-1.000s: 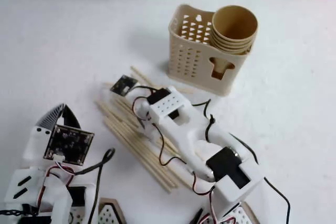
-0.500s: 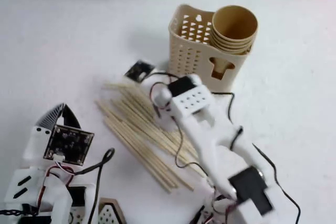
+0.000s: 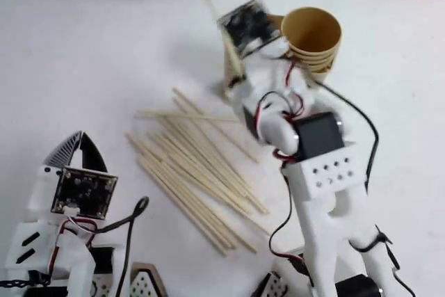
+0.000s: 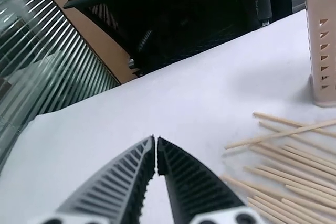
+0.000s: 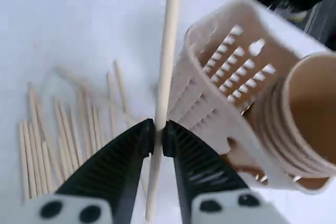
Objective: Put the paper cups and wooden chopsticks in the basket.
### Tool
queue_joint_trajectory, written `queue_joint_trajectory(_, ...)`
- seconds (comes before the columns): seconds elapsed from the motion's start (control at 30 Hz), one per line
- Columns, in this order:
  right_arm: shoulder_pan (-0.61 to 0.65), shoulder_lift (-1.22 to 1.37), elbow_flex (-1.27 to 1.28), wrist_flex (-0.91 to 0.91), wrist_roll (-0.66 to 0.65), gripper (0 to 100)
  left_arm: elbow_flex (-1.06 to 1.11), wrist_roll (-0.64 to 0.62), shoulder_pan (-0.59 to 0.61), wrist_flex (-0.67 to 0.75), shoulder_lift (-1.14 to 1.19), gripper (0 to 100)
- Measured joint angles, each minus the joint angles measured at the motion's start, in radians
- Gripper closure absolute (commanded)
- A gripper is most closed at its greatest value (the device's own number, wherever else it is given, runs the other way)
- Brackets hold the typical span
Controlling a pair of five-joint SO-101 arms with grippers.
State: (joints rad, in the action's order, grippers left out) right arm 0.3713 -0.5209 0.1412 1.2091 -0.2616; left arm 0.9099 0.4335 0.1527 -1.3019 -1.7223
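The stacked paper cups [image 3: 311,36] already sit in the basket [image 5: 210,82] near the table's [image 3: 83,46] far edge; the right gripper [image 5: 158,127] pinches one chopstick [image 5: 169,40] upright beside the basket; the other chopsticks [image 3: 198,172] lie loose mid-table, yet to be loaded; the left gripper [image 4: 156,148], jaws together and empty, sits at the near-left corner.

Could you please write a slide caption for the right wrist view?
Right claw pinching one wooden chopstick beside the basket holding stacked paper cups.
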Motion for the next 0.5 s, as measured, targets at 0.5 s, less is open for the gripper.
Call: queue_joint_trajectory(0.5, -0.097, 0.27, -0.051, -0.647, 0.091, 98.1, 0.023, -0.084, 0.0, 0.02, 0.0, 97)
